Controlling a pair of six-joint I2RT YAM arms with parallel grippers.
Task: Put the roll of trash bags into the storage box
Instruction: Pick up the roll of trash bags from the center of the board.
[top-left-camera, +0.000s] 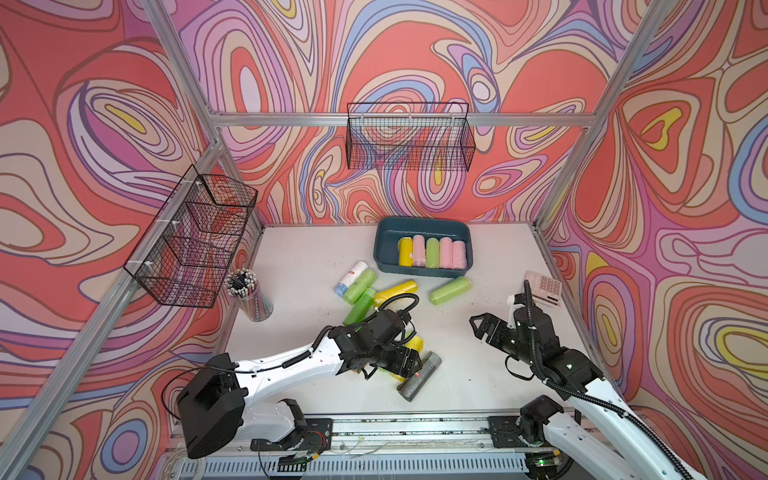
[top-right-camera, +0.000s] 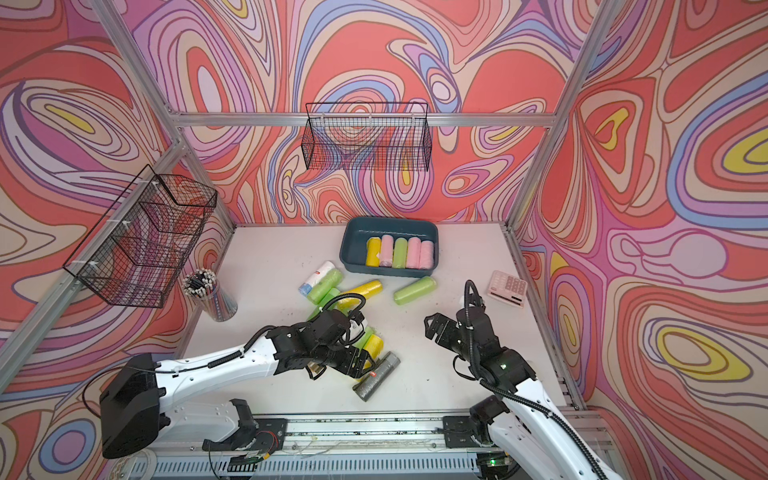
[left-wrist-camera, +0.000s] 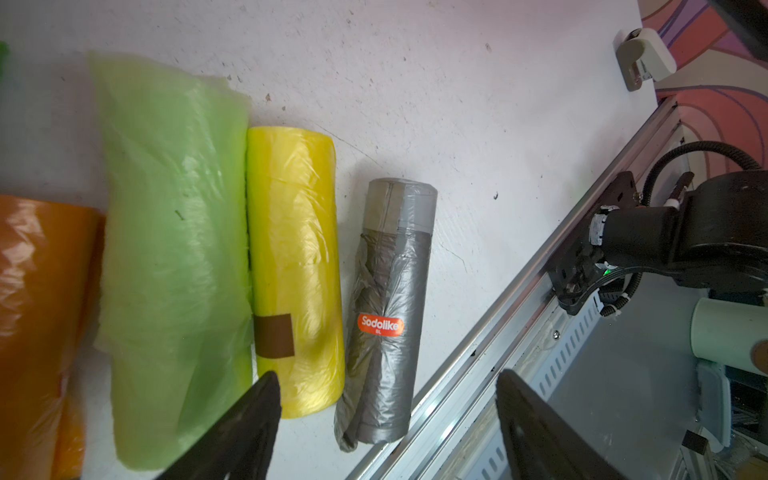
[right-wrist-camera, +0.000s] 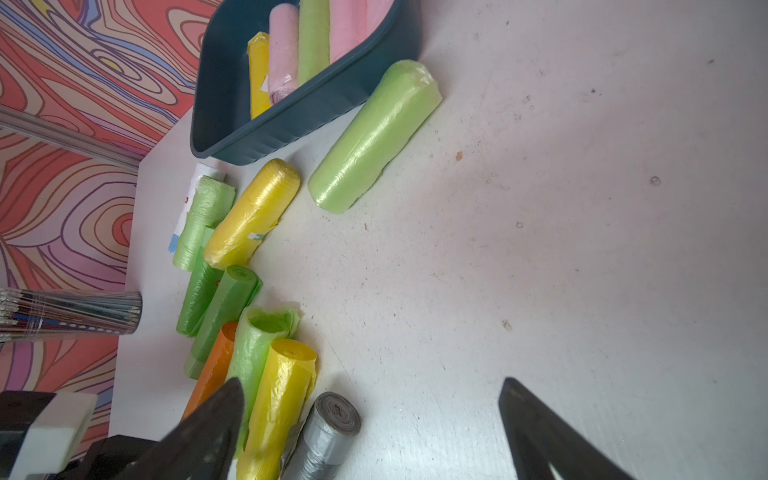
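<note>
1. Hovering over the near side of the worktop, the left gripper has its fingers apart and clamped on nothing.
2. In the left wrist view, the grey roll, which bears an orange sticker, lies flat on the worktop in the gap between those fingers. The end of the yellow roll lies just beside one fingertip.
3. The yellow roll lies side against side with a pale green roll, and an orange roll lies next to that one.
4. The storage box stands at the far side of the worktop, well apart from the grey roll. It holds five rolls side by side: yellow, pink, green, pink, pink.
5. A lone green roll lies outside the box, near its front wall.
6. The right gripper hangs above bare worktop, with its fingers wide apart and holding nothing.
</note>
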